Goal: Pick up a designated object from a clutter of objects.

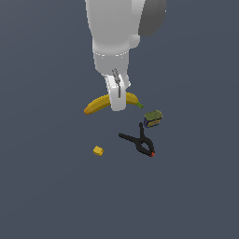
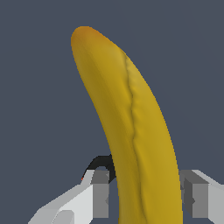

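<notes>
Three small items lie on the dark grey floor [image 1: 42, 186], and the long curved yellow banana [image 1: 95, 105] serves as landmark. The white arm's gripper [image 1: 117, 103] stands over the banana's middle; in the wrist view its two grey fingers [image 2: 101, 194] straddle the fruit, closed on it and holding it up off the floor. Just beyond the banana's greenish stem end sits a small blue-and-olive container [image 1: 153, 118]. A black red-tipped spring clamp [image 1: 141, 142] lies near it, and a tiny yellow block [image 1: 98, 151] rests well apart from the banana.
</notes>
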`<state>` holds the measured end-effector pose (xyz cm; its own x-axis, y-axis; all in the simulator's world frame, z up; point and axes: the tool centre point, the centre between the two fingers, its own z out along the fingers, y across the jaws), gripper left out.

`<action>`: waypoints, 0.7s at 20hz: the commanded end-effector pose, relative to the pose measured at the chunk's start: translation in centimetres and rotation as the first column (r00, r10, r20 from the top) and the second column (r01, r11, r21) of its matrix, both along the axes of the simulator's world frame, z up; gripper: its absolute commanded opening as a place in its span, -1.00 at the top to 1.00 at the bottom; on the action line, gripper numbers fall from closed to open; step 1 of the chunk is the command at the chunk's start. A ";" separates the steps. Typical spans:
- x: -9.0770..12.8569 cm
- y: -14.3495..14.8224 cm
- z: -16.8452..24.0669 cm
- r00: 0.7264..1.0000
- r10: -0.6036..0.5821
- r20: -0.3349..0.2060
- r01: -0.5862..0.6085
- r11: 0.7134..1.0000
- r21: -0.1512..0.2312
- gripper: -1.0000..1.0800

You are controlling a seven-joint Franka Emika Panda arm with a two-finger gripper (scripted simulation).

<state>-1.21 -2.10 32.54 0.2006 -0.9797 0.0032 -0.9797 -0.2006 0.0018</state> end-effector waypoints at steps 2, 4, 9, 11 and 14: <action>0.2 0.6 2.5 1.000 0.001 0.001 -0.001 1.000 0.001 1.00; 0.3 0.9 3.5 1.000 0.002 0.001 -0.002 1.000 0.001 1.00; 0.5 1.4 5.3 1.000 0.003 0.001 -0.003 1.000 0.003 1.00; 0.5 1.5 5.6 1.000 0.003 0.001 -0.003 1.000 0.003 1.00; 0.6 1.5 5.7 1.000 0.004 0.001 -0.004 1.000 0.004 1.00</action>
<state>-0.64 -0.60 38.06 0.2045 -0.9789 -0.0001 -0.9789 -0.2045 0.0012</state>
